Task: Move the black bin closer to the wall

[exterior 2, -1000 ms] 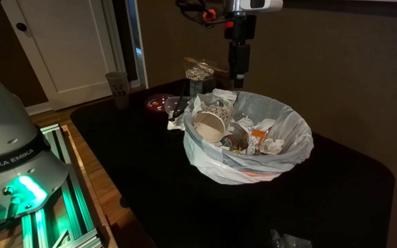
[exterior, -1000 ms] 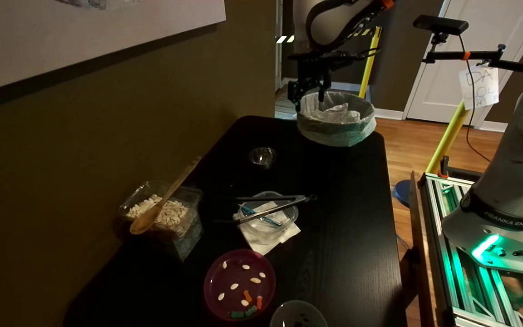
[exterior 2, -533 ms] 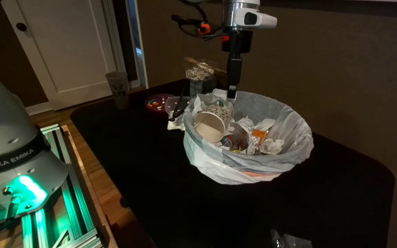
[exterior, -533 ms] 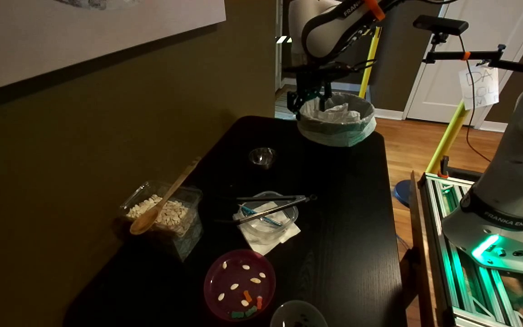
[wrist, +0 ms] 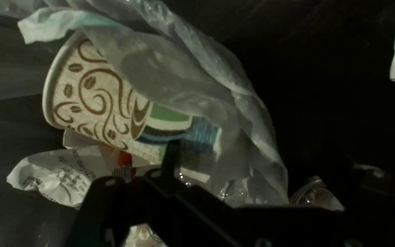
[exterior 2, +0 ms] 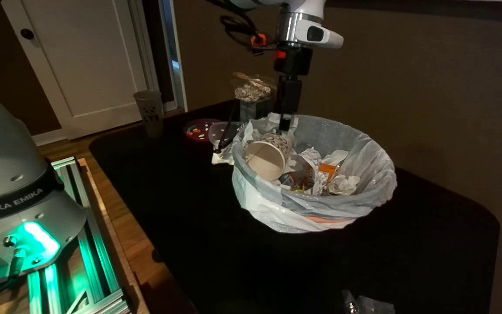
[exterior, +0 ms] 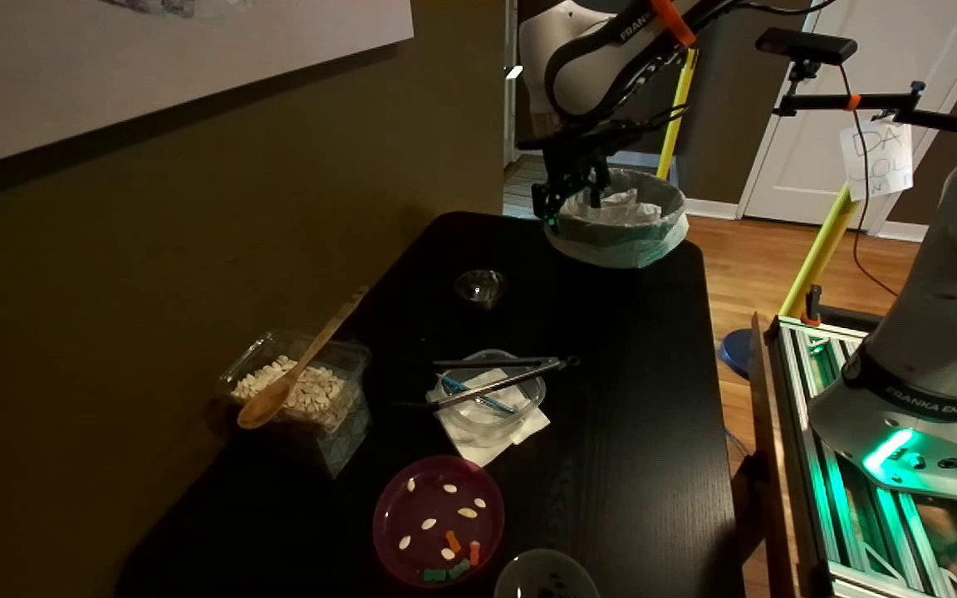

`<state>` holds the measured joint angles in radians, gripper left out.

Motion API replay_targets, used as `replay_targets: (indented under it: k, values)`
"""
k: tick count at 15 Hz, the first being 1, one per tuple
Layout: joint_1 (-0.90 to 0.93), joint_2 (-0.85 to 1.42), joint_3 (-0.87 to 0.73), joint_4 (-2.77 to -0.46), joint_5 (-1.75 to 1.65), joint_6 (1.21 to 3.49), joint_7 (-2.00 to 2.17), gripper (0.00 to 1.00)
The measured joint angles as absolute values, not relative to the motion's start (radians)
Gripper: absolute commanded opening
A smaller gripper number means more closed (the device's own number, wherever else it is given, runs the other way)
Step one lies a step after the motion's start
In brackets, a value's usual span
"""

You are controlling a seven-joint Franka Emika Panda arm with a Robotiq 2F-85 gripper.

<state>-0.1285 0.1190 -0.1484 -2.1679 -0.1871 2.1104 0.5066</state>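
The bin is covered by a whitish translucent liner and stands on the dark table in both exterior views (exterior: 620,242) (exterior 2: 316,209). Its rim also shows in the wrist view (wrist: 249,91). It holds trash, including a patterned paper cup (exterior 2: 266,157) lying on its side. My gripper (exterior: 574,213) is open at the bin's rim on the side facing the other tabletop items. One finger reaches inside the bin, by the cup; the other appears to be outside the rim. In an exterior view the gripper (exterior 2: 284,124) overlaps the far rim. Contact with the liner is unclear.
The brown wall (exterior: 345,199) runs along the table's long side. A small clear bowl (exterior: 480,288) stands near the bin. Farther along are a container with tongs (exterior: 491,407), a box with a wooden spoon (exterior: 304,399) and a purple plate (exterior: 439,522).
My gripper has come down from above the bin to its rim and tilted slightly, shifting a little left in an exterior view. The bin has stayed about where it was.
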Motion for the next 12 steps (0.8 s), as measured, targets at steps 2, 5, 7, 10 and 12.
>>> replay_targets:
  k: [2,5,7,10,12]
  values:
    - [-0.123,0.119,-0.148,-2.161,-0.187,2.092,0.48,1.0]
    - [-0.111,0.117,-0.145,-2.143,-0.2,2.085,0.47,1.0]
    - [-0.101,0.117,-0.142,-2.134,-0.215,2.085,0.47,1.0]
    - [-0.089,0.117,-0.141,-2.121,-0.282,2.085,0.489,1.0]
    - [-0.083,0.111,-0.141,-2.108,-0.331,2.085,0.5,1.0]
